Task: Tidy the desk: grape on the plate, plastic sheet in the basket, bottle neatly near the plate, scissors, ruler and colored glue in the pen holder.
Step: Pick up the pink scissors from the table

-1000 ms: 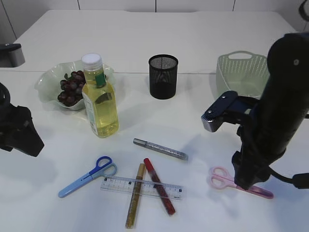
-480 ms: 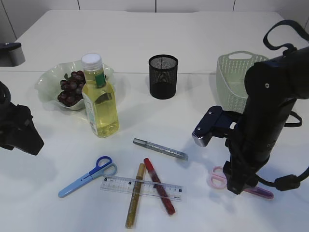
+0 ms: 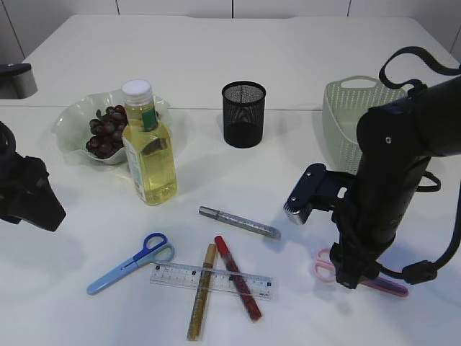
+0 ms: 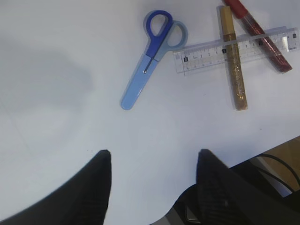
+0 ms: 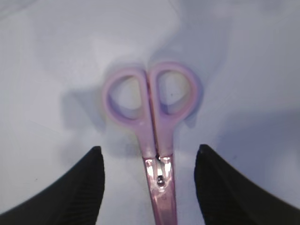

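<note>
Since a second ago the right arm has swung down and leftward over the pink scissors [image 3: 328, 267], so its right gripper [image 5: 149, 180] now hangs straight above them with its two dark fingers [image 5: 79, 187] spread apart, one on each side of the pivot and touching nothing. Those scissors lie closed on the near right of the white table [image 3: 302, 50], loops pointing left. Nothing else has shifted. At the left edge the left gripper [image 4: 152, 164] hovers over bare table, fingers apart and empty, with the blue scissors [image 3: 130, 262] lying just beyond it. Right of those, the clear ruler [image 3: 173, 274] lies across the near middle; the gold glue stick [image 3: 201, 292] and red glue stick [image 3: 237, 277] cross it, and the silver glue stick [image 3: 239, 222] sits apart, a little farther back. Grapes [image 3: 106, 130] fill the pale plate [image 3: 72, 119] at far left, with the bottle [image 3: 148, 148] of yellow liquid upright just beside it. Farther back stand the black mesh pen holder [image 3: 243, 114] in the middle and the green basket [image 3: 353, 108] to the right.
</note>
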You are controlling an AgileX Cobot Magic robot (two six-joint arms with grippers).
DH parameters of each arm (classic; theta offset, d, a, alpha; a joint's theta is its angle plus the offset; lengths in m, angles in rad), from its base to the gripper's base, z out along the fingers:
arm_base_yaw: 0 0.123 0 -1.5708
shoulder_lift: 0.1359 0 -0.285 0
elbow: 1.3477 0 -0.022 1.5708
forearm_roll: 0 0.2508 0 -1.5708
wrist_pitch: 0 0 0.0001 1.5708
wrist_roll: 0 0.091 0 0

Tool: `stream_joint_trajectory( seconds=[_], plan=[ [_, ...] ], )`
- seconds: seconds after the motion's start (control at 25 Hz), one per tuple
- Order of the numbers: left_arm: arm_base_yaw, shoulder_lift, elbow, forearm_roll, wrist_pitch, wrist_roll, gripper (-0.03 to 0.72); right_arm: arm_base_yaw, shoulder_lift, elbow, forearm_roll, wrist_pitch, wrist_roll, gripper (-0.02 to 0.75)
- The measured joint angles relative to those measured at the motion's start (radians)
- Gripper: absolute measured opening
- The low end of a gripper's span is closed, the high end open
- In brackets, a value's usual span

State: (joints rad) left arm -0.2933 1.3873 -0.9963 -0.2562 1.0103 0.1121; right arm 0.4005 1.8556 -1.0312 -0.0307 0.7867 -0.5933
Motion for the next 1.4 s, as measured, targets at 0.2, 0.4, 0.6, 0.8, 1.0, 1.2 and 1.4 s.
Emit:
stream_joint_trajectory(
  seconds=[0.2,0.4,0.6,0.8,1.0,1.2,1.4],
  plan=[
    [0.000,0.000,0.000,0.000,0.000,0.000,0.424,0.000,0.030,0.000,-0.005,-0.015,-0.002,0.477],
    [0.000,0.000,0.000,0.000,0.000,0.000,0.424,0.000,0.064,0.000,-0.005,-0.019,-0.003,0.477],
    [0.000,0.000,0.000,0.000,0.000,0.000,0.423,0.000,0.066,0.000,-0.005,-0.023,-0.005,0.477],
    [0.000,0.000,0.000,0.000,0.000,0.000,0.422,0.000,0.066,0.000,-0.006,-0.026,-0.006,0.475],
    [0.000,0.000,0.000,0.000,0.000,0.000,0.422,0.000,0.066,-0.002,-0.006,-0.038,-0.011,0.388],
    [0.000,0.000,0.000,0.000,0.000,0.000,0.421,0.000,0.066,-0.002,-0.004,-0.048,-0.011,0.267],
    [0.000,0.000,0.000,0.000,0.000,0.000,0.417,0.000,0.066,-0.002,-0.004,-0.052,-0.012,0.239]
  ],
)
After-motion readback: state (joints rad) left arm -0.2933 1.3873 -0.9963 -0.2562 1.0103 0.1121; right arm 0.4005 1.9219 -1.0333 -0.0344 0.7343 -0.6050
